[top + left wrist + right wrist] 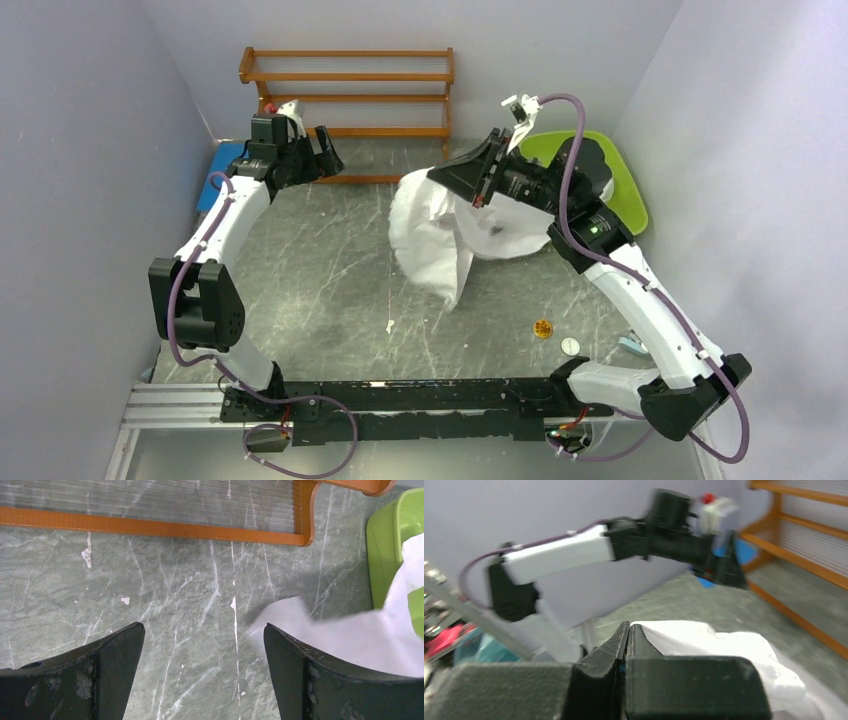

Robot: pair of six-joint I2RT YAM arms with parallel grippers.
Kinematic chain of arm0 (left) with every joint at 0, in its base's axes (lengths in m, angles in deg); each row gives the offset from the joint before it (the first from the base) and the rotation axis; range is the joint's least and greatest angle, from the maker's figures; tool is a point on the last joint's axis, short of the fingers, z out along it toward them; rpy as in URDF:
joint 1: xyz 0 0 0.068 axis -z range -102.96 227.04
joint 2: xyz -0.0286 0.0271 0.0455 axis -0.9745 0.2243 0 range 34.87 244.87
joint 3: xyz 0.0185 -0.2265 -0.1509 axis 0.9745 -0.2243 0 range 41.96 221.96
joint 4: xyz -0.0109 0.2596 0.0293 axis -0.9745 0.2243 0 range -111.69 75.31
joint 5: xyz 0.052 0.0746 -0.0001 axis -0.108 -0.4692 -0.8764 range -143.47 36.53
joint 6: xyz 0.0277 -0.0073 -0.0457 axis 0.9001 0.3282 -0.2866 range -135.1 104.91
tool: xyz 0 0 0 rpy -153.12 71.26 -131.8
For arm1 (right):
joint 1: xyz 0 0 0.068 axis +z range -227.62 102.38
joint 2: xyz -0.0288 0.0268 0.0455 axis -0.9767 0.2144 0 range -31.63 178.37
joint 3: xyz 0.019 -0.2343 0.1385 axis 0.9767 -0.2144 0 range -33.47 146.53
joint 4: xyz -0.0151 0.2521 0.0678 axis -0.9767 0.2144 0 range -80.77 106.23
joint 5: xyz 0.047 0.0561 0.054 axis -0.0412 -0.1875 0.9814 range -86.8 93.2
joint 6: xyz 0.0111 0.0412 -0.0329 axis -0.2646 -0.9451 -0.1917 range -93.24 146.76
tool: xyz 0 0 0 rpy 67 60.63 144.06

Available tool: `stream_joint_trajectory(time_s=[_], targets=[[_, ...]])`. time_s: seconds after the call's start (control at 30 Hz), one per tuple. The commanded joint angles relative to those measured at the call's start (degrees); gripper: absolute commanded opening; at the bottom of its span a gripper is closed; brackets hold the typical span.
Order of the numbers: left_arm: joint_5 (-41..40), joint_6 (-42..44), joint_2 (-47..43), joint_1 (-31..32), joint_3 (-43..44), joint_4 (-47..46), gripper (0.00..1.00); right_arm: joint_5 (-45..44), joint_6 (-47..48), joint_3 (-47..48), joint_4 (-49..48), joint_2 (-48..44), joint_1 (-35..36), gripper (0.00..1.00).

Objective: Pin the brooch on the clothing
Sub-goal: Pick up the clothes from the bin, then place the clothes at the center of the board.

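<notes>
Above the table (pixel 330 260) | right gripper (pixel 628 632) pinched the white shirt (pixel 440 245) up | left gripper (pixel 202 630) stood apart, empty | step looked like: spreading shirt | next: needed laying flat

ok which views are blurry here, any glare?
Right wrist: motion-smeared, left arm and rack soft, only its own fingers crisp. Left wrist: table veining sharp, shirt edge soft. Top external: sharp, evenly lit, no glare, soft shadows only.
</notes>
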Motion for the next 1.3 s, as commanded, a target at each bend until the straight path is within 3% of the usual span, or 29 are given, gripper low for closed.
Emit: stream_joint_trajectory(time_s=[0.0,0.13,0.23,0.27,0.33,0.4,0.5,0.77,0.93,1.1,1.27], targets=[[-0.8,-0.65,-1.25,-0.24,0.98,-0.6,0.95,11.58,-6.6,3.81,-16.02,0.93,6.46,0.0],[-0.92,-0.83,-0.42,-0.24,1.41,-0.05,0.95,13.06,-4.59,6.97,-13.44,6.33,13.52,0.0],[-0.27,-0.96,0.02,-0.24,1.84,0.36,0.95,11.02,-2.77,7.35,-8.05,10.04,14.78,0.04],[-0.21,-0.84,0.15,-0.24,1.89,0.45,0.95,8.89,-1.9,6.66,-6.4,10.55,14.78,0.11],[-0.47,-0.6,0.17,-0.24,1.97,0.54,0.95,0.69,0.39,4.76,-2.45,10.54,14.75,0.39],[-0.61,-0.42,0.26,-0.24,2.2,0.8,0.95,-4.54,1.14,1.52,-1.33,9.46,14.4,0.6],[-0.02,-0.34,0.33,-0.23,2.68,1.2,0.95,-8.82,1.05,-4.43,-1.02,7.42,13.12,0.76],[2.65,-0.06,0.99,-0.09,3.48,1.74,0.95,-5.37,-9.24,-25.26,-6.88,2.98,0.91,0.78],[2.57,1.96,2.61,3.04,5.92,4.43,0.95,-4.52,-11.76,-37.71,-9.78,1.1,-0.78,0.78],[-8.04,9.29,2.02,13.67,7.69,7.73,0.95,-3.42,-13.65,-48.11,-13.71,-1.25,-0.71,0.78],[-21.88,16.04,-1.92,28.14,8.04,11.16,0.95,-5.39,-13.78,-53.67,-13.03,-8.08,-0.52,0.79]])
